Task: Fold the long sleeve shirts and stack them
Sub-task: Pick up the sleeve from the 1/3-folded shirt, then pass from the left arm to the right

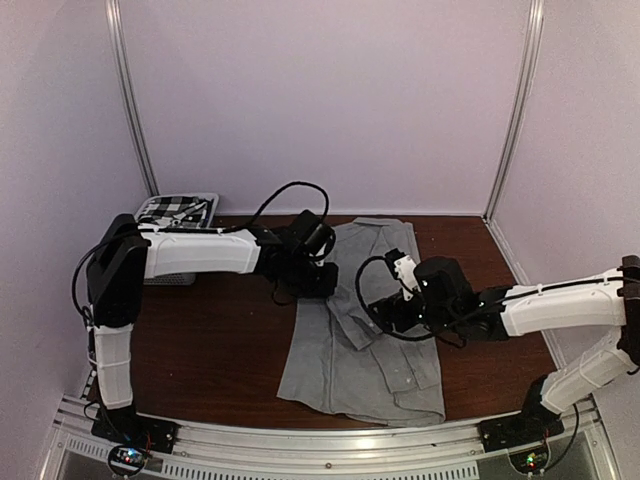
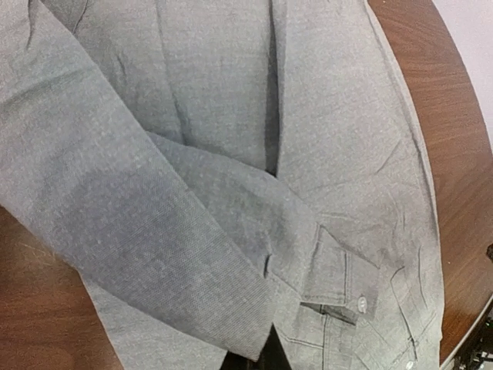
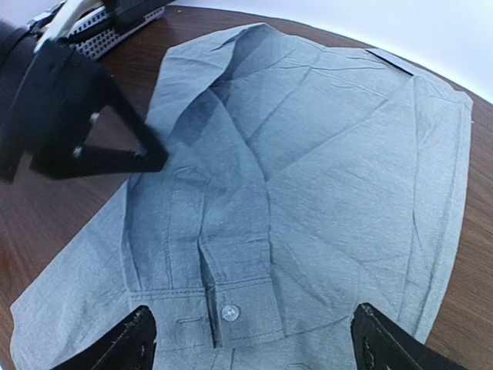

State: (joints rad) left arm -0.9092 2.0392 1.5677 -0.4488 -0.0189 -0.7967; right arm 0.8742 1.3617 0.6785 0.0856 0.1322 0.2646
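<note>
The right gripper (image 3: 254,343) is hanging closest to the lens in its own wrist view. Its dark fingertips (image 3: 131,343) are standing wide apart with nothing between them, just over the buttoned cuff (image 3: 229,312) of the grey shirt (image 1: 365,340).

The shirt is lying flat in the middle of the brown table (image 1: 220,340), running from the far edge toward the near rail. One long sleeve is lying folded across its body, and the cuff is pointing toward the near end.

The left gripper (image 1: 318,278) is reaching in from the left. Its fingers are pressing together on the folded sleeve of the grey shirt and appear to be pinching a fold of the cloth there.

At the far left corner, the checked shirt (image 1: 168,210) is lying bundled in the white basket (image 1: 211,198), well apart from the grey one, with the left arm stretching across in front of it.
</note>
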